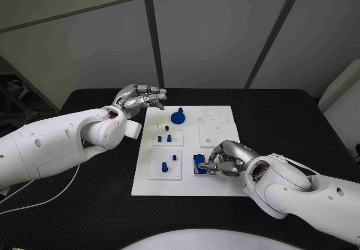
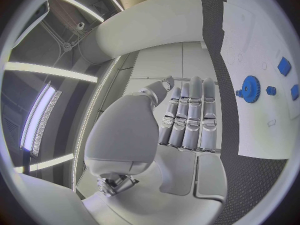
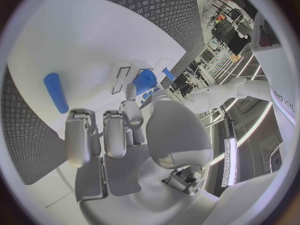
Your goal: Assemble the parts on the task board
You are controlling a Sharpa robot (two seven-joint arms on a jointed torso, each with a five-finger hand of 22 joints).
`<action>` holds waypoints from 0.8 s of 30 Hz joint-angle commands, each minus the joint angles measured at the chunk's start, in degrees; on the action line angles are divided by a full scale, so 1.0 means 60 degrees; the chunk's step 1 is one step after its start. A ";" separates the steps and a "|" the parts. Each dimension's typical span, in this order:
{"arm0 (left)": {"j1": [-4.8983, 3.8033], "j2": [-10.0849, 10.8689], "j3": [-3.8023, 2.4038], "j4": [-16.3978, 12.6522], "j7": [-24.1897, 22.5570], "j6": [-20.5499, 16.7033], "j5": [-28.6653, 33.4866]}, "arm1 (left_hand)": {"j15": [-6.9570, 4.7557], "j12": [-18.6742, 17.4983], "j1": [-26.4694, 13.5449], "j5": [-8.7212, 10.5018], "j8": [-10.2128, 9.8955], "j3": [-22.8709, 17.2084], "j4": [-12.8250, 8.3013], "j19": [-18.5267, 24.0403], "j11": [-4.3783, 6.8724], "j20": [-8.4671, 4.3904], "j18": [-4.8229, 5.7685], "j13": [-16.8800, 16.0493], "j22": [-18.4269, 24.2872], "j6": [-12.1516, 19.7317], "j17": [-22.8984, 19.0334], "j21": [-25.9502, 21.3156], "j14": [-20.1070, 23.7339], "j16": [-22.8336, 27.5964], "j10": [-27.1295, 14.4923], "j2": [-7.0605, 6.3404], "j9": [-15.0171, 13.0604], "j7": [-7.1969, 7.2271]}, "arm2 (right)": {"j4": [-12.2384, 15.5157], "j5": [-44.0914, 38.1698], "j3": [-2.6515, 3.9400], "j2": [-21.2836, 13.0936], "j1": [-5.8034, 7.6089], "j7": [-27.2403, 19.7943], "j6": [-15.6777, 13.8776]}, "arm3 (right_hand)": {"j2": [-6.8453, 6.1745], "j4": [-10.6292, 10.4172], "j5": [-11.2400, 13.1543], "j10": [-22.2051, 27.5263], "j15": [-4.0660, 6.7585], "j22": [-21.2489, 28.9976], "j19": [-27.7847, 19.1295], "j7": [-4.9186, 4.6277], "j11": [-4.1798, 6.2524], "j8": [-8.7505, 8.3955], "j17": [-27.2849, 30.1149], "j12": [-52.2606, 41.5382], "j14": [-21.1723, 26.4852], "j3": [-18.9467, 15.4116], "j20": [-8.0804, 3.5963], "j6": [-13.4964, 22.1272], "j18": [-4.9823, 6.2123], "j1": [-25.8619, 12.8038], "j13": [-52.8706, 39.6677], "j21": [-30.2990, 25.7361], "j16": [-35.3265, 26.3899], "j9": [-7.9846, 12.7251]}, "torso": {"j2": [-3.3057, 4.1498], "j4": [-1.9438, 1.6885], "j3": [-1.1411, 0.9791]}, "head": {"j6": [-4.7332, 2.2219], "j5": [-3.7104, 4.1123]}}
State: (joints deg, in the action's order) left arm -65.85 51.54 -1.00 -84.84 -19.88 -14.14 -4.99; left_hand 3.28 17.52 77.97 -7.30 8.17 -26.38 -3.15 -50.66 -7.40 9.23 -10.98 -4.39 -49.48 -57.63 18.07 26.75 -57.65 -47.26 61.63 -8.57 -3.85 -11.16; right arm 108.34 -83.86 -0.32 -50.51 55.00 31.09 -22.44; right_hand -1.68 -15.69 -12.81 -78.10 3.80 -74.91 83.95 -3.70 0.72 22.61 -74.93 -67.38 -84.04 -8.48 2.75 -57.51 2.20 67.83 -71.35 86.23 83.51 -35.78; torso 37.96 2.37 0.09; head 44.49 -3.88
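both arms were white, smooth and round, like fat tubes. each ended in a shiny silver hand, the left hand [image 1: 139,98] and the right hand [image 1: 227,157]. the fingers were made of small metal blocks. a thin white cable [image 1: 47,193] ran under the left arm.

white task board [image 1: 217,185], blue parts [image 1: 178,116], blk table [image 1: 285,120]

Blue block [image 1: 200,164] at the board's near right partly hidden behind the right hand [image 1: 227,159], grip there unclear, small pegs [image 1: 169,138] too small to tell apart
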 commanded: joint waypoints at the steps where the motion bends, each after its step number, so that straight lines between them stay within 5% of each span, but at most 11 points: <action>1: -0.0010 -0.0006 -0.0007 -0.0003 -0.0038 0.0096 0.0018 | 0.0033 0.0051 -0.0001 -0.0064 -0.0008 0.0070 0.0008 0.0008 0.0021 0.0052 0.0108 0.0010 0.0009 0.0011 -0.0008 -0.0049 -0.0019 0.0042 -0.0061 0.0072 0.0003 -0.0021 | 0.0090 -0.0142 0.0000 -0.0074 0.0012 -0.0325 -0.0117 | 0.0032 0.0050 -0.0055 -0.0112 0.0070 -0.1853 0.0400 0.0066 0.0002 -0.0037 -0.0525 -0.0081 -0.0625 0.0001 -0.0050 -0.0026 -0.0156 0.0131 -0.0049 0.0040 -0.0014 -0.0018 | 0.0000 0.0007 -0.0003 | 0.0005 -0.0012; 24: -0.0009 -0.0032 -0.0006 0.0021 -0.0010 0.0119 0.0018 | 0.0036 0.0063 -0.0015 -0.0065 -0.0002 0.0070 0.0028 0.0004 0.0020 0.0055 0.0108 0.0010 0.0018 0.0009 -0.0014 -0.0059 -0.0022 0.0045 -0.0066 0.0111 0.0002 -0.0023 | -0.0232 -0.0108 0.0003 0.0114 0.0014 -0.0336 0.0222 | 0.0227 0.0014 -0.0201 -0.0173 0.0086 -0.1880 0.0422 0.0086 0.0022 -0.0033 -0.0545 -0.0166 -0.0630 -0.0037 -0.0065 -0.0067 -0.0163 0.0436 -0.0146 0.0059 -0.0004 -0.0068 | 0.0020 -0.0016 0.0003 | 0.0041 -0.0014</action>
State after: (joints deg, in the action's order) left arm -65.85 51.40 -1.00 -84.67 -19.84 -14.10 -4.98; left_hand 3.28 17.52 77.97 -7.30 8.17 -26.22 -2.99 -50.66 -7.40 9.23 -10.98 -4.39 -49.42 -57.64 18.03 26.75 -57.65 -47.26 61.63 -8.58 -3.85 -11.16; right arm 107.06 -84.28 -0.32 -50.02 55.00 29.52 -21.85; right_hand -0.36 -15.70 -13.82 -78.63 3.79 -74.91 83.95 -3.50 0.93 22.61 -74.92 -68.04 -84.03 -8.48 2.76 -57.71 2.21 69.75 -72.14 86.23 83.51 -36.10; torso 38.07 2.27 0.12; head 44.69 -3.92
